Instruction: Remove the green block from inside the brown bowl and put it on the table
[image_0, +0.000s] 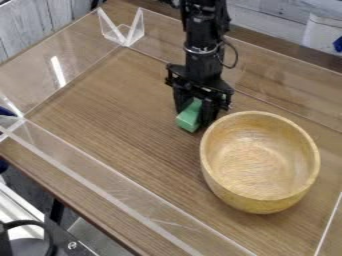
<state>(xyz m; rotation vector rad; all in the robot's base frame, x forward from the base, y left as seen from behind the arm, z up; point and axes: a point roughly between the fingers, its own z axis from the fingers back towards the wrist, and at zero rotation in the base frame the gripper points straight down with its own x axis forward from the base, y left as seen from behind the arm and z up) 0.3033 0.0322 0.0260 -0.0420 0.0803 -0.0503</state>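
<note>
The green block (189, 118) is outside the brown bowl (259, 160), held tilted between the fingers of my gripper (195, 110), just above or touching the table (107, 130). The gripper is shut on the block and hangs from the black arm that comes down from the top of the view. It stands just left of and behind the bowl's rim. The bowl's inside shows only bare wood grain.
Low clear acrylic walls (60, 150) edge the tabletop on the left and front. A clear acrylic corner piece (123, 30) stands at the far left. The bowl sits close to the right edge.
</note>
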